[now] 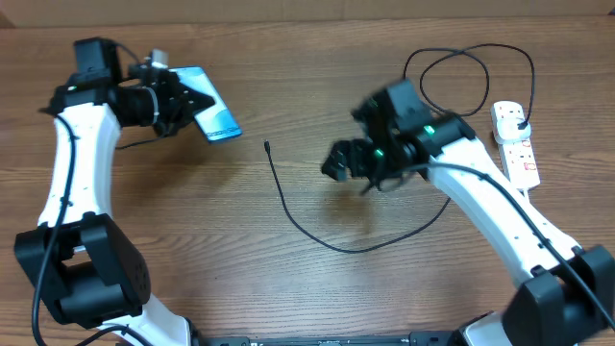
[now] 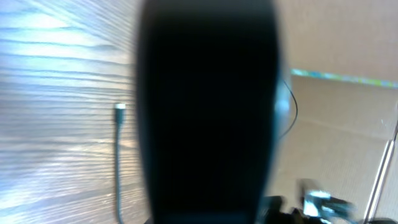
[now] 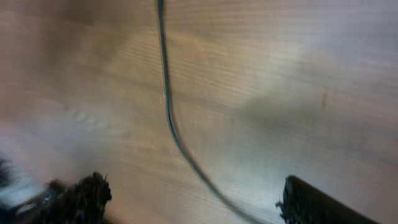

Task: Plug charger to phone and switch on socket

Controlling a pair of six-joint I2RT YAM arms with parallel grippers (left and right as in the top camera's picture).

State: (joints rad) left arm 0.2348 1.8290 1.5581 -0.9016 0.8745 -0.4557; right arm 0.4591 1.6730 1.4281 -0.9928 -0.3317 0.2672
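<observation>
My left gripper (image 1: 181,102) is shut on the phone (image 1: 212,115) at the back left and holds it tilted above the table. In the left wrist view the phone (image 2: 208,112) is a dark slab that hides the fingers. The charger (image 1: 288,210) lies as a thin black cable on the wood, its connector tip (image 1: 266,146) free, to the right of the phone. Its far end loops back to a white plug (image 1: 520,119) in the socket (image 1: 519,154). My right gripper (image 1: 342,163) hangs open over the cable (image 3: 168,115), fingers (image 3: 81,199) wide apart and holding nothing.
The socket is a white strip at the right edge of the wooden table (image 1: 288,288). The cable makes a loose loop (image 1: 461,67) at the back right. Both arm bases stand at the near edge. The connector tip (image 2: 119,109) shows in the left wrist view.
</observation>
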